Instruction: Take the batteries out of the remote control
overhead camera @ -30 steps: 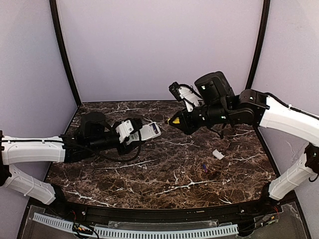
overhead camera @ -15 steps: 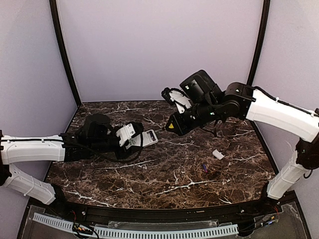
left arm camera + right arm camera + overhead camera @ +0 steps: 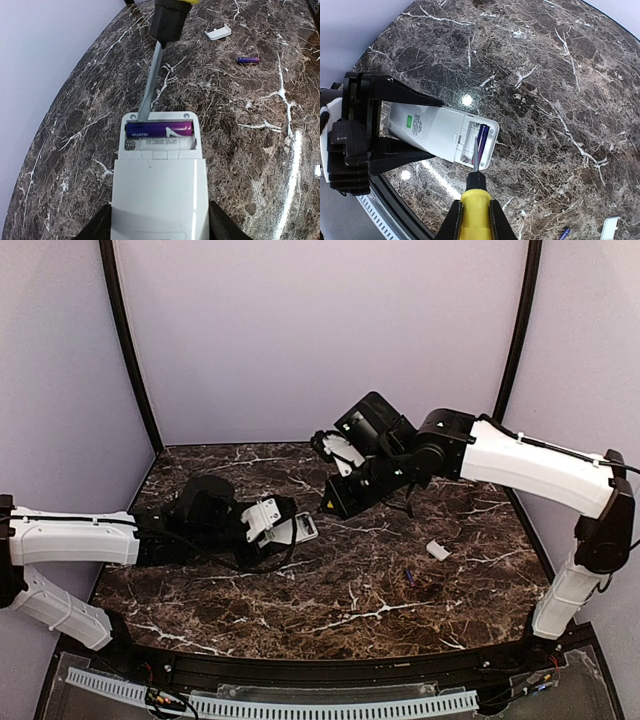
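A: Right end effector (image 3: 476,222) is clamped on the yellow handle of the screwdriver (image 3: 476,200). Your blade tip sits at one end of the purple battery (image 3: 160,129) in the open bay. I cannot tell whether it is under the cell.

B: And the left?

A: Left end effector (image 3: 159,225) is closed on the remote control (image 3: 159,185), held back-up over the counter (image 3: 350,580), toward its left edge. A loose battery (image 3: 248,59) lies nearer the right edge, close to the white cover (image 3: 218,33).

B: Risks?

A: Pry too steeply and your tip may skid off the cell and gouge the bay wall. Pry hard and the cell may spring out and roll off the counter. Side load could twist the remote control in your grip.
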### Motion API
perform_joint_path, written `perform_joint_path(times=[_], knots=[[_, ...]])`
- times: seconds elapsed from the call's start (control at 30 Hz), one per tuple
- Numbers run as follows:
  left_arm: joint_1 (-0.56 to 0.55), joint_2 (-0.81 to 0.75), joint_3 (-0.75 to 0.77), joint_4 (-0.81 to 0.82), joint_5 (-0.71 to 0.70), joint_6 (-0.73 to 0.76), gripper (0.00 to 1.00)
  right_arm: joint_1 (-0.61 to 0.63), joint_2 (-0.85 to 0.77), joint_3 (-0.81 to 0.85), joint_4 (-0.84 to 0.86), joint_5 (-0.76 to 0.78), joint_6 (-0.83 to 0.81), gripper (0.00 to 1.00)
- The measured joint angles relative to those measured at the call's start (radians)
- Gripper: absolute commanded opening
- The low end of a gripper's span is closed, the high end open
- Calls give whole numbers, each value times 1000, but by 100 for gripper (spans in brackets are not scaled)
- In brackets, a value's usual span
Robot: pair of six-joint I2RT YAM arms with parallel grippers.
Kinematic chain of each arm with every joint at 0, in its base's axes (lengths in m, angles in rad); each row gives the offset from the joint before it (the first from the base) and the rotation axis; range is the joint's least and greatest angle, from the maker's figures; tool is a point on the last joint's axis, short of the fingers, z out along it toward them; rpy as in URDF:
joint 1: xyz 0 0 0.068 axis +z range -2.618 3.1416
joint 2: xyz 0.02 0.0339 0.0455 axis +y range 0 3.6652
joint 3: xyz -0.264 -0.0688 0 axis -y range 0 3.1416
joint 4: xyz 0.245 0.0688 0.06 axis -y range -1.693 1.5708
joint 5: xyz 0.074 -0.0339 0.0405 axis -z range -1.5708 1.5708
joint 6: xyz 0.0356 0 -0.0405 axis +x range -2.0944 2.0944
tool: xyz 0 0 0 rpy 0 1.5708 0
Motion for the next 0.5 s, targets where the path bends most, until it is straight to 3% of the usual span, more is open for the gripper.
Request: perform_joint_path(times=[0.5], knots=[[-5, 7, 18, -14, -10, -3, 0, -3, 30, 9, -3, 43, 11, 0]])
